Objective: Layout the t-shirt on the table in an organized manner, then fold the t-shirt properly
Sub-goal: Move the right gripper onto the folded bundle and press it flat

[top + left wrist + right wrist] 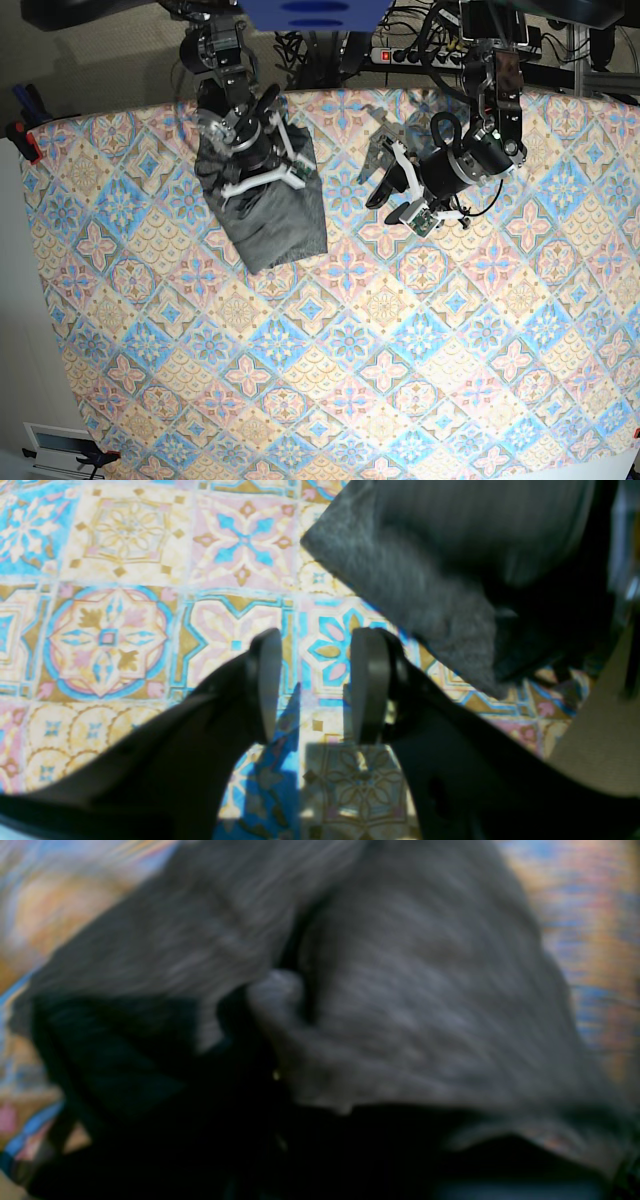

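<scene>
Your t-shirt (268, 222) sits toward the far left part of the table (330, 400) in the base view, bunched into a compact dark grey shape, not spread flat. Its upper end lies under the right gripper (262, 160); the lower end runs out to a squared edge on the tile print.

Right wrist view: heavily blurred. Grey knit (400, 1005) fills most of it, folds rising right up against the camera, black gripper parts below. Cloth appears gathered at the fingers, but you cannot tell from these views whether the jaws are closed on it.

Left gripper (312, 685): jaws stand apart, with bare tile pattern showing in the gap between the two black pads. Nothing between them. It hovers over the table (125, 630), and a corner of the shirt (400, 580) shows to the upper right of that view, clear of the fingers.

In the base view the left gripper (400, 195) is well apart from the shirt, with bare table between.
</scene>
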`<state>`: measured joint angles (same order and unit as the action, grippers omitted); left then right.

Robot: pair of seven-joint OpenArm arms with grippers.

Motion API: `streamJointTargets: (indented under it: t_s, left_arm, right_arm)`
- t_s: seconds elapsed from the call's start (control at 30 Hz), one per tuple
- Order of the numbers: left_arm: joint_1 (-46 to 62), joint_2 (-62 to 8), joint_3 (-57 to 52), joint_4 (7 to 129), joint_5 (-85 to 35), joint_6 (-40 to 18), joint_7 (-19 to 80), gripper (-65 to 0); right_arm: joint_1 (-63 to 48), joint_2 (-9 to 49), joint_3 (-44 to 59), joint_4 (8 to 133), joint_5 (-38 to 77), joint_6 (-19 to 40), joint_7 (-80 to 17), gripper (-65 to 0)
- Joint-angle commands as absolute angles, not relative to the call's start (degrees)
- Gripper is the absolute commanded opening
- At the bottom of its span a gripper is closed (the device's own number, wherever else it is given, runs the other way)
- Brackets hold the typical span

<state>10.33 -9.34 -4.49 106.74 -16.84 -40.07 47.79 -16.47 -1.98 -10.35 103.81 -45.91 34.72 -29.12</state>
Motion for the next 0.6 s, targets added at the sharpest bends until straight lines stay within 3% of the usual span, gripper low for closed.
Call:
streamJointTargets:
  t_s: [0.0, 0.23, 0.57]
  left_arm:
    - [9.8, -9.3, -4.5, 107.6, -18.1, -40.0, 46.4, -43.9]
    - [9.7, -9.3, -4.5, 105.6, -18.1, -40.0, 46.4, -43.9]
    - [9.7, -8.0, -4.8, 105.5, -18.1, -40.0, 46.4, -43.9]
  right_arm:
    - [-15.3, -2.2, -10.3, 105.0, -46.0, 33.7, -28.2, -58.9]
    - [-15.9, -2.1, -11.8, 108.5, -46.1, 33.9, -28.0, -45.0]
    - [-21.8, -1.4, -29.1, 112.3, -46.6, 34.0, -28.1, -46.3]
